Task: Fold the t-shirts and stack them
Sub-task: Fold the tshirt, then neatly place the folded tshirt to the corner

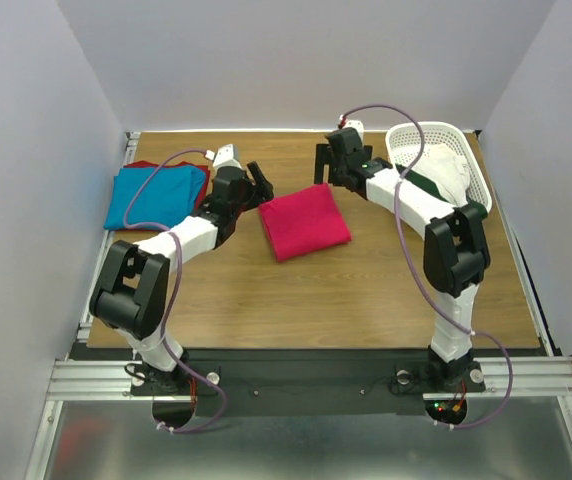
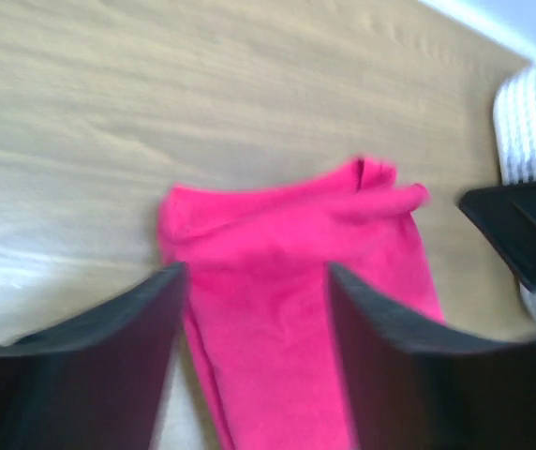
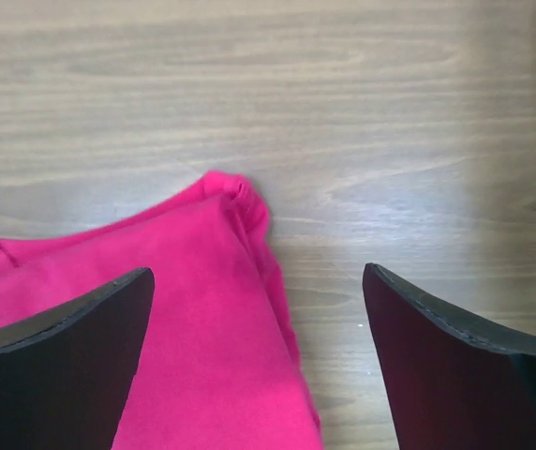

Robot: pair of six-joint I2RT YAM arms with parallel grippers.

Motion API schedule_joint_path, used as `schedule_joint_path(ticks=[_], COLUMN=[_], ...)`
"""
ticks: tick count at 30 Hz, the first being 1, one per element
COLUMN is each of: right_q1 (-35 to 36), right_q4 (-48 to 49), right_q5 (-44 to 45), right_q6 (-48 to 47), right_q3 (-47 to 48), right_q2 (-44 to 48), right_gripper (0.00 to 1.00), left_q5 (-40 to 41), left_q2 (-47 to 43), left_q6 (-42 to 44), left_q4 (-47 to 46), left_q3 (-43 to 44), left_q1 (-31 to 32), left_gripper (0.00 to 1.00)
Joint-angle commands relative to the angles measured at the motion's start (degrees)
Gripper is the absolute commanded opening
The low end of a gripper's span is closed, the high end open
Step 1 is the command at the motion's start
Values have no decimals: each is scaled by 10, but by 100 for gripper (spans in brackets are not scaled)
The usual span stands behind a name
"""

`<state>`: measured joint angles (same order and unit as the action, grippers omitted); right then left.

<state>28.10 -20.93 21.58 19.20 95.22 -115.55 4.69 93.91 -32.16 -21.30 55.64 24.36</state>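
The crimson-pink t-shirt (image 1: 304,222) lies folded into a compact rectangle at the centre of the overhead frame, flat on the desk (image 1: 346,290), with neither arm holding it. From my station I see the left end effector (image 1: 259,185) just off the shirt's upper-left corner, fingers spread, and the right end effector (image 1: 324,160) above its upper edge, fingers spread wider, nothing pinched in either. The turquoise-blue t-shirt (image 1: 156,195) sits folded at upper left, on top of a dark red t-shirt (image 1: 141,165) that shows along the far edge and down the right side. The white basket (image 1: 436,135) stands at upper right with more cloth in it.

I judge the pink shirt is folded and not yet on the stack. The risk lies in the carry. A pinch that catches only the top layer would let the fold fall open in the air. The bunched corner seen in both wrist views could snag a finger and drag the bundle askew. Set down off-centre, it could slide off the blue shirt.
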Motion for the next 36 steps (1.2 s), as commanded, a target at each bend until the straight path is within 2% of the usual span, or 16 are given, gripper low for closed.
schedule_joint_path(ticks=[1,5,8,9,12,13,14,20,21,22,26,30,36], right_q1=[-6,-6,-6,-6,-6,-5,-6,-6,-6,-6,-6,-6,-6], right_q4=[56,80,91,97,132,141,146,170,170,171,170,170,171], right_q5=[10,-35,-84,-113,-149,-168,-177,-213,-213,-213,-207,-206,-203], right_q6=[7,-4,0,2,12,15,16,24,25,25,29,34,41], right_q3=[-4,-71,-111,-137,-182,-188,-193,-209,-208,-208,-210,-219,-235], right_q2=[78,131,143,145,139,130,126,82,76,64,35,14,8], right_gripper=[100,99,97,95,87,81,72,45,38,26,9,0,0], left_q5=[70,39,-39,-82,-133,-141,-146,-179,-182,-183,-169,-129,-122], left_q2=[-64,-96,-93,-84,-62,-56,-51,-23,-16,-14,-2,-7,12], left_q6=[-9,-10,-16,-19,-37,-45,-48,-70,-70,-72,-78,-87,-81], left_q4=[6,-10,-41,-51,-95,-114,-121,-174,-176,-179,-181,-161,-144], left_q3=[14,-31,-70,-79,-115,-129,-135,-158,-157,-158,-167,-180,-179], left_q1=[-4,-5,-5,-5,-4,-4,-4,-4,-4,-4,-4,-4,-4], left_gripper=[86,89,89,89,88,88,88,88,88,88,88,88,88])
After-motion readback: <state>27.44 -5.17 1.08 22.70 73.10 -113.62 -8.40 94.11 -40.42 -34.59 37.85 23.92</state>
